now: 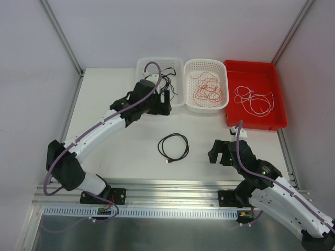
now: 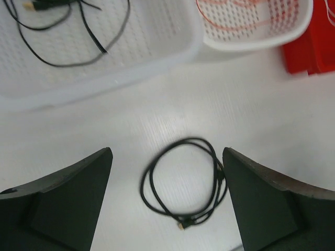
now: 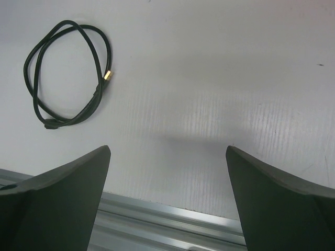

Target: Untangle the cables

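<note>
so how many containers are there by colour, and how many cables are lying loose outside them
white baskets: 2
red tray: 1
loose black cable: 1
total: 4

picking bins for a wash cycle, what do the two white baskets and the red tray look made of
Left white basket and middle white basket: likely moulded plastic, matte; their floors and walls are a regular grid of small holes. Red tray: likely rigid plastic, evenly coloured, with smooth solid walls and no holes. Look alone cannot confirm this.
</note>
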Controlling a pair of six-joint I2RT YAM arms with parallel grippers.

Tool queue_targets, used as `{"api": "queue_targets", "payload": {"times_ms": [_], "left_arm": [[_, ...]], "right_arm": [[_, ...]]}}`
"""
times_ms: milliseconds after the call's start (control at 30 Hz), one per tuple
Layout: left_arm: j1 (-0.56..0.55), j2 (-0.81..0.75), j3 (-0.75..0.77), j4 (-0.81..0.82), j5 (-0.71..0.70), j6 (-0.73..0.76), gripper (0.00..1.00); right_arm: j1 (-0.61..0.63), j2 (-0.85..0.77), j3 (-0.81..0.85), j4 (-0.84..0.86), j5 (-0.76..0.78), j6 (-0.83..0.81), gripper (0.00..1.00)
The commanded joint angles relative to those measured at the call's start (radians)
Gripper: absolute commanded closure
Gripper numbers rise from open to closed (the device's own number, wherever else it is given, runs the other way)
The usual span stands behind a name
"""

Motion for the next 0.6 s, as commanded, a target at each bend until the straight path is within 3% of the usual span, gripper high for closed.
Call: {"api": "queue_targets", "payload": {"times_ms": [0, 233, 567], "left_arm": [[-0.086, -0.099, -0.143, 0.005, -0.047, -0.087, 0.13], [-0.281, -0.118, -0.300, 0.005, -0.001, -0.182, 0.15], [-0.471, 0.122, -0.230, 0.004, -0.067, -0.025, 0.31]], "right_arm": [[-0.004, -0.003, 0.034, 0.014, -0.044, 0.001, 0.03], [-0.002, -0.032, 0.020, -0.006, -0.059, 0.019, 0.03], [-0.004, -0.092, 0.005, -0.044, -0.070, 0.039, 0.03]]}}
